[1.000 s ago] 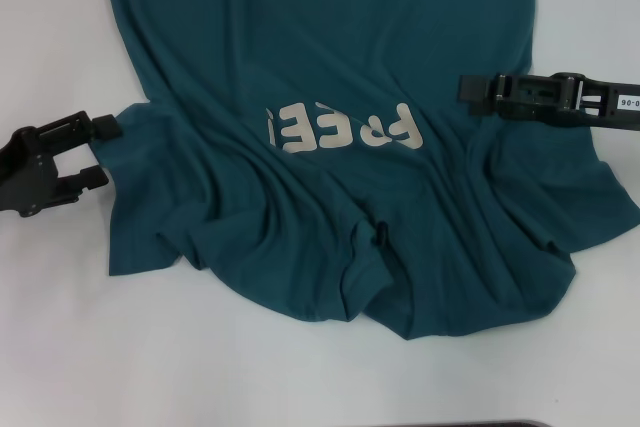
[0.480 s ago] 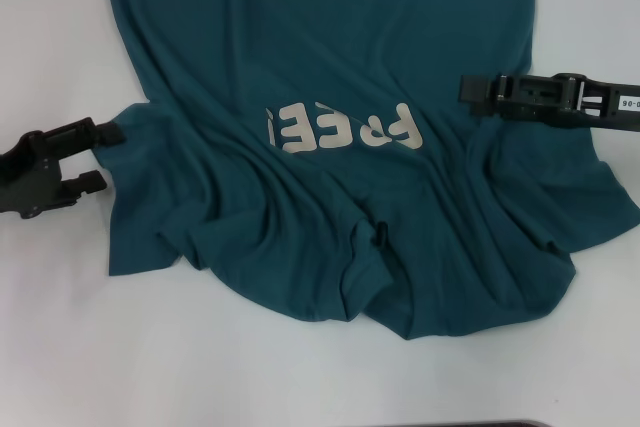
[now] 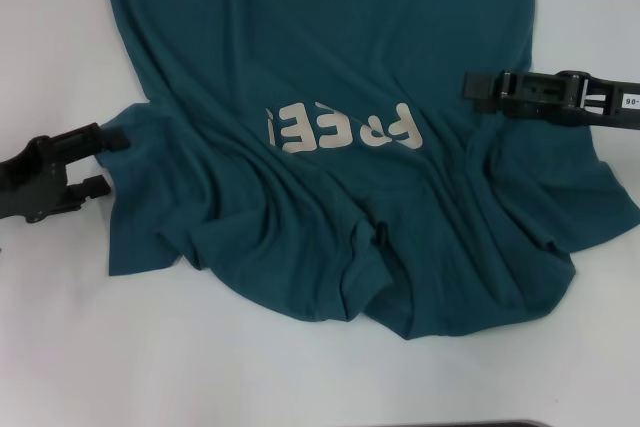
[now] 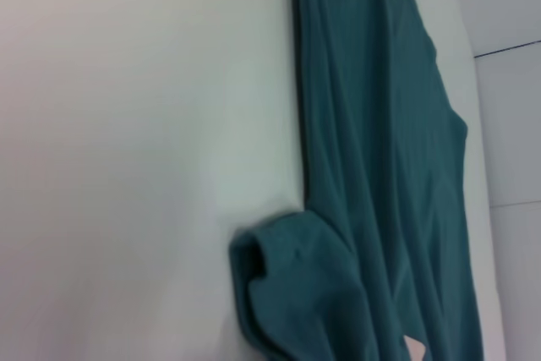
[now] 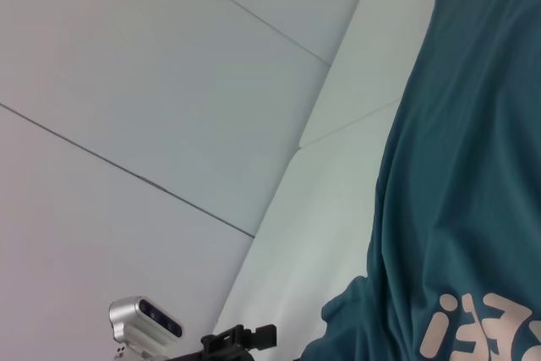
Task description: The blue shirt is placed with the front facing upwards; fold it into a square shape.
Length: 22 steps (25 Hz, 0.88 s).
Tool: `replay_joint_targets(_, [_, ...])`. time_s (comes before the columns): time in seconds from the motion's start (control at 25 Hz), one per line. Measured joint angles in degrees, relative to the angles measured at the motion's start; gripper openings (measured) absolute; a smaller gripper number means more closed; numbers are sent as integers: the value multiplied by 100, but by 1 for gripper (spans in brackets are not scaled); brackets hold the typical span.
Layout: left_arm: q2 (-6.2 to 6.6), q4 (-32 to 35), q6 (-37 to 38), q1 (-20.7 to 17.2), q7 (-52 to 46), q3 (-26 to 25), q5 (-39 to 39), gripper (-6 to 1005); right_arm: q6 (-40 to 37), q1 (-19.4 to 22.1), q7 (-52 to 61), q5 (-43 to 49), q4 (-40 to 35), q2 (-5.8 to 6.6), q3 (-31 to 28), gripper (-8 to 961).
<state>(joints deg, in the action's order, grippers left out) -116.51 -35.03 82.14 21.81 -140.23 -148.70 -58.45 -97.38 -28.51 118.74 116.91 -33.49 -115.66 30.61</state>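
From the head view, I see the dark teal-blue cotton T-shirt [image 3: 340, 147] rumpled across the white table [image 3: 60, 347], long axis running far to near. My black left gripper [image 3: 108, 161], jaws parted and empty, sits just left of its sleeve edge; my right gripper [image 3: 475, 89] hovers over the right side, empty, jaw opening unclear. Left wrist view shows the curled sleeve [image 4: 287, 285].

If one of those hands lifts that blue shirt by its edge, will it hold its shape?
Probably not. The blue shirt lies in soft wrinkles and bunched folds near its collar, so it would likely droop and sag. It looks thin, so probably light. Pushed, it would likely crumple rather than slide whole.
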Motion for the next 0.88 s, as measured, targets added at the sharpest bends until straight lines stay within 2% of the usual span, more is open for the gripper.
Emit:
replay_joint_targets(0.32, [-24, 160, -11, 121, 3, 150, 79, 851, 0, 19, 0, 8, 0, 1, -3, 938])
replay_joint_targets(0.68, [-140, 59, 68, 246, 34, 125, 33, 839, -30, 79, 0, 6, 0, 0, -27, 938])
replay_joint_targets(0.88, [-134, 57, 82, 228, 17, 123, 50, 746, -17, 97, 0, 3, 2, 1, -64, 938])
